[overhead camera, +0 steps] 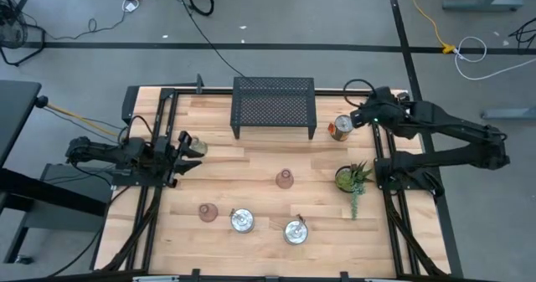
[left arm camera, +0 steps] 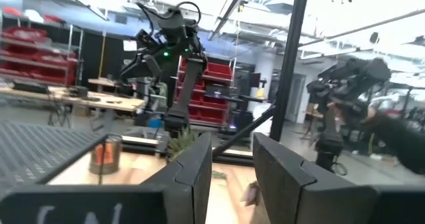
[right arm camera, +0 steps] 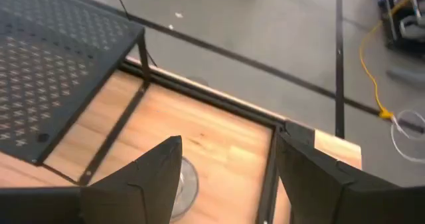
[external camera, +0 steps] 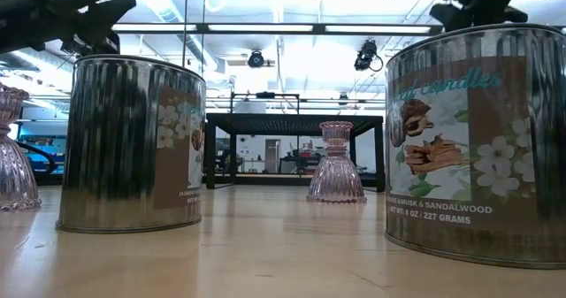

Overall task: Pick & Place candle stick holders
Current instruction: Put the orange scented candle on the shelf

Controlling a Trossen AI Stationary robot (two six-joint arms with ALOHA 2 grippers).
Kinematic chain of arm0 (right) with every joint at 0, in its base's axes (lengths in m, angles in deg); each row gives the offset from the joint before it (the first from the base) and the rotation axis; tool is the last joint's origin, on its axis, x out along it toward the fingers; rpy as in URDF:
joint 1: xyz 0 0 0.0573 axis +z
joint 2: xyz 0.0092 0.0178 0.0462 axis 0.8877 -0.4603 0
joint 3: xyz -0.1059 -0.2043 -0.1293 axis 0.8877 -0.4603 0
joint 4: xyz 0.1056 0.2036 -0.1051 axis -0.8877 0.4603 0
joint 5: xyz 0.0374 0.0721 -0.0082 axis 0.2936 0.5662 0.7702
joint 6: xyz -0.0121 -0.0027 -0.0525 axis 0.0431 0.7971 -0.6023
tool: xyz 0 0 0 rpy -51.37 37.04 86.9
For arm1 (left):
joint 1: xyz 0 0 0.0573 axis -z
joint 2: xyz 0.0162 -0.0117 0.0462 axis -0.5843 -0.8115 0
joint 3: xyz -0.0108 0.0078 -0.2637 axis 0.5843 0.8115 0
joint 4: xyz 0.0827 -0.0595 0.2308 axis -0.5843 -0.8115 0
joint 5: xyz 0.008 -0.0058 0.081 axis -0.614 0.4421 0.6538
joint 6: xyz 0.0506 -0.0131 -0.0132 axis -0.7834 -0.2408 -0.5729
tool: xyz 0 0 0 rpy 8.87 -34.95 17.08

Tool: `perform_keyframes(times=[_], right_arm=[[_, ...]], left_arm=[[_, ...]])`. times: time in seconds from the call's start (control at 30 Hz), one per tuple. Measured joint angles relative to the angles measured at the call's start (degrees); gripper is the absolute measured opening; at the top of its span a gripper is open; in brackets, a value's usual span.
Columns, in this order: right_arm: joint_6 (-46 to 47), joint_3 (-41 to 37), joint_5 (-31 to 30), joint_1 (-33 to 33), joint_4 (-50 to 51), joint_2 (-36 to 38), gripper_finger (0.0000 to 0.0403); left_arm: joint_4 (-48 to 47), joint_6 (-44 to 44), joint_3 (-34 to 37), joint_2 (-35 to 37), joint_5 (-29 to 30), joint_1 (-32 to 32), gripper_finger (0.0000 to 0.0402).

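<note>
Two pinkish-brown candle stick holders stand upright on their wide bases on the wooden table: one at mid-table [overhead camera: 285, 178] [external camera: 336, 164], one nearer the front left [overhead camera: 208, 212] [external camera: 13, 161]. A pale green holder [overhead camera: 195, 146] shows right at the fingertips of my left gripper [overhead camera: 182, 145], which is held level at the table's left side. In the left wrist view the gripper [left arm camera: 232, 171] is open, with nothing between its fingers. My right gripper [overhead camera: 358, 119] [right arm camera: 226, 177] is open at the far right, above a tin. My left gripper is close to the pale green holder [overhead camera: 195, 146] in the high view. I cannot tell whether it touches it, and the wrist view shows no holder between the fingers.
A black mesh rack [overhead camera: 274, 106] stands at the far edge. A tin with an orange label [overhead camera: 341, 129] sits beside it, under my right gripper. Two silvery tins [overhead camera: 242, 221] [overhead camera: 296, 231] stand near the front edge. A green potted plant [overhead camera: 353, 179] stands at the right.
</note>
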Motion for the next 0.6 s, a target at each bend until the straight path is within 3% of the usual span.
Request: perform_keyframes(times=[0.3,0.43,0.6], right_arm=[[-0.15,-8.11,10.41,-4.85,-5.19,-1.5,0.0241],[-2.11,-14.86,12.37,-9.02,-11.77,-1.5,0.0241],[-5.43,-21.41,19.58,-16.51,-22.1,-1.5,0.0241]], left_arm=[[0.0,2.48,0.0,0.0,0.24,0.0,0.0115],[0.23,2.43,0.0,0.0,1.18,0.0,0.0115],[0.22,1.86,0.0,0.0,3.41,0.0,0.0115]])
